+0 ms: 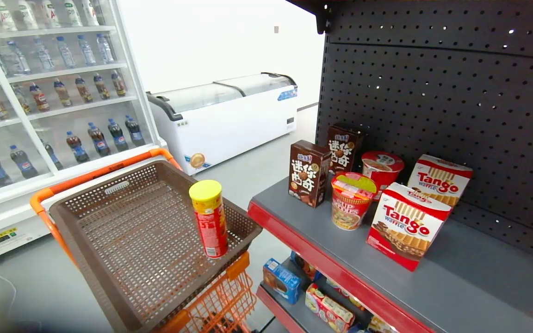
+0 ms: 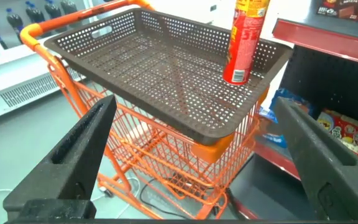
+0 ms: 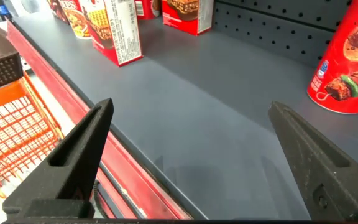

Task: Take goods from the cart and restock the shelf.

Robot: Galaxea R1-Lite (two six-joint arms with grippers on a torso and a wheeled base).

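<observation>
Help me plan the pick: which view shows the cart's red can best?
Head view: the red can stands upright in the basket, whole from yellow lid to base. Left wrist view cuts off its top; right wrist view faces the shelf.

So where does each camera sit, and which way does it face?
Head view: robot's head, facing forward and down at cart basket and shelf.
Left wrist view: left arm, facing the chips can past the open left gripper.
Right wrist view: right arm, facing the shelf past the open right gripper.
Shared: chips can, head and left wrist; wafer box, head and right wrist.
</observation>
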